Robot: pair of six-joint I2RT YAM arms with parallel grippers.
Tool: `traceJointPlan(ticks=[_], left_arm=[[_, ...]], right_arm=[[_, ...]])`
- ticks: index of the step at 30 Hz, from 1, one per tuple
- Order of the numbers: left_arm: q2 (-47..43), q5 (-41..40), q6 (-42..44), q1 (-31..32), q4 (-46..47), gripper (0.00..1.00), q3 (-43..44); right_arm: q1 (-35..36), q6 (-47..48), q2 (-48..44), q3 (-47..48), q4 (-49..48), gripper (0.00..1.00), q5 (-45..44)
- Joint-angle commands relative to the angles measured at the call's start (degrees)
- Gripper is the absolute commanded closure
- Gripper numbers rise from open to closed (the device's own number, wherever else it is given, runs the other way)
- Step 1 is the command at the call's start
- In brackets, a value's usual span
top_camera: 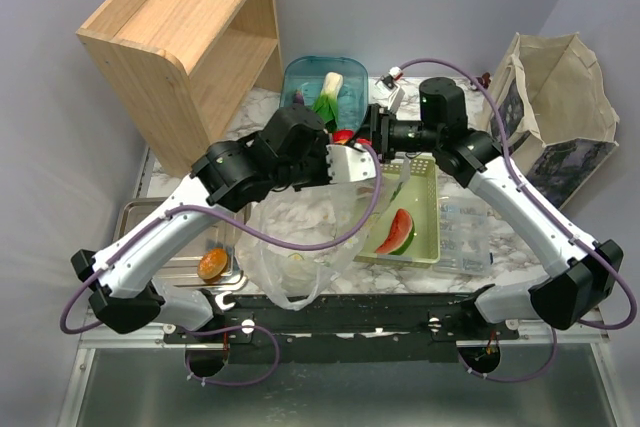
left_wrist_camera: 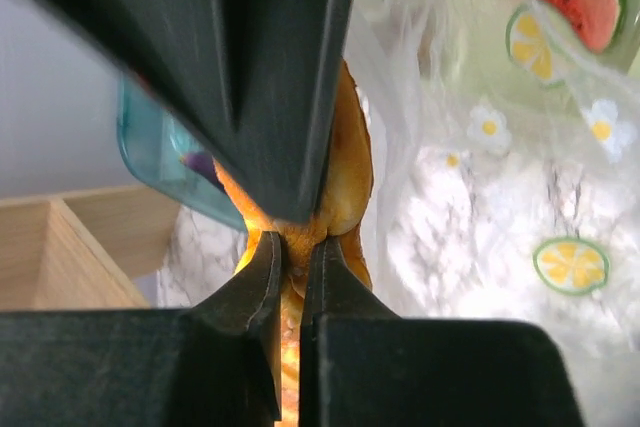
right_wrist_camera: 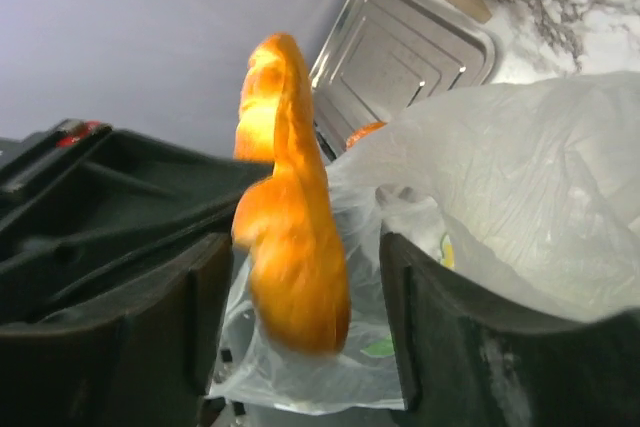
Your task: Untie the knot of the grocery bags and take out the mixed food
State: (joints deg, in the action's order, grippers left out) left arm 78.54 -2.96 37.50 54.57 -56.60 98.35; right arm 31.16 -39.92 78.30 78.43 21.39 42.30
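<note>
Left tool [left_wrist_camera: 293, 252] clamped on the thin edge of the bread roll [left_wrist_camera: 350, 167], held off the surface [top_camera: 255, 109] above the grocery bag [top_camera: 295, 262]; right tool [right_wrist_camera: 305, 247] has jaws apart either side of it, so back right straight off without nudging that shallow pinch.

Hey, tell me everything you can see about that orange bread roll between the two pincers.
The bread roll is glossy golden-orange, long and slightly curved, with a ridged, twisted crust. It is held in the air, with the translucent grocery bag just behind it in the right wrist view. The left pincer is shut on one side edge, near the middle. The right pincer stands open around it, with gaps on both sides, apparently not touching.
</note>
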Motion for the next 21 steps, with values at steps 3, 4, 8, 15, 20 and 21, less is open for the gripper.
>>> traceJointPlan(ticks=[3,4,8,15,20,21], left_arm=[[-9.1,8.4,-0.3,-9.1,-9.8,1.00,-6.0],[-11.1,10.5,0.9,-11.2,-10.1,1.00,-7.7],[-20.7,19.3,10.1,-18.2,-15.0,1.00,-15.5],[-37.3,22.6,36.9,-37.6,-21.4,1.00,-37.6],[-35.2,24.7,48.9,-52.3,-17.5,1.00,-44.4],[-33.1,25.3,50.7,-54.9,-17.1,1.00,-44.2]], right_arm=[[-0.7,7.2,-5.0,0.4,0.3,0.15,0.1],[-0.9,8.4,-5.5,0.3,0.6,0.11,0.4],[-1.8,11.1,-6.5,-0.1,0.7,0.03,4.0],[-2.2,13.5,-5.7,0.4,1.4,0.01,4.5],[-2.2,12.2,-3.7,1.2,0.4,0.01,6.5],[-2.2,12.2,-3.4,1.6,0.5,0.01,6.9]])
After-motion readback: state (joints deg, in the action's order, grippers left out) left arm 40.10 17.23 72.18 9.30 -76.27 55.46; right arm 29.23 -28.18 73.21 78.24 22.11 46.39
